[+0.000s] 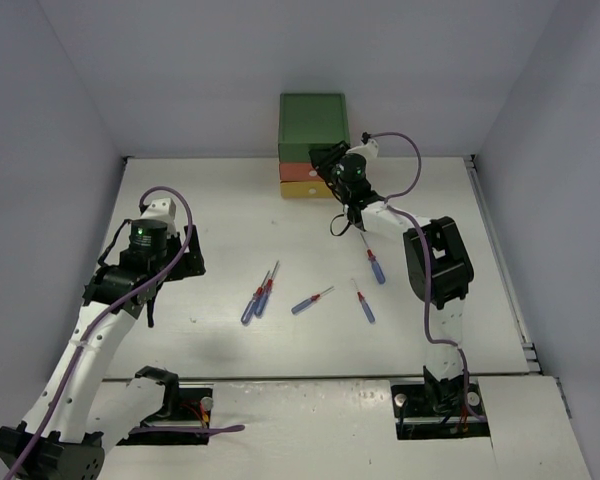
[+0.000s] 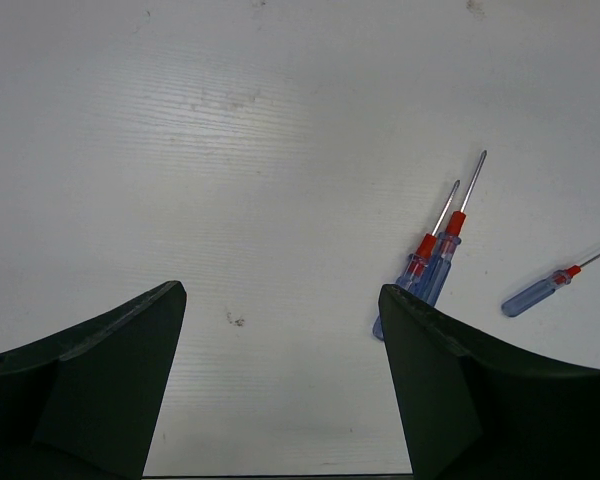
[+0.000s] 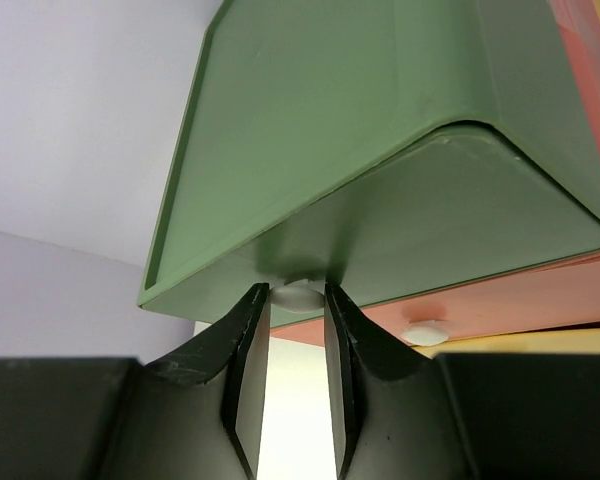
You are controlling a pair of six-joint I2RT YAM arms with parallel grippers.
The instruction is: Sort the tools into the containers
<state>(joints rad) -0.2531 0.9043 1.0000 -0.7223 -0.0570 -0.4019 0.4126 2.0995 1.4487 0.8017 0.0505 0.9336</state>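
The containers form a small cabinet at the back: green drawer (image 1: 313, 122) on top, orange-red drawer (image 1: 298, 172), yellow drawer (image 1: 300, 189). My right gripper (image 1: 332, 166) is at the cabinet front. In the right wrist view its jaws (image 3: 297, 298) are closed on the green drawer's (image 3: 380, 130) white knob (image 3: 298, 294). Several thin blue- and red-handled screwdrivers lie mid-table: a pair (image 1: 260, 295), one (image 1: 310, 301), one (image 1: 364, 302), one (image 1: 375, 263). My left gripper (image 1: 140, 300) is open and empty above bare table (image 2: 280, 300), with the pair (image 2: 435, 262) just to its right.
The orange-red drawer (image 3: 510, 295) with its own white knob (image 3: 425, 332) and a strip of the yellow drawer (image 3: 540, 342) sit below the green one. Another screwdriver (image 2: 545, 290) lies further right of the pair. Grey walls enclose the table on three sides.
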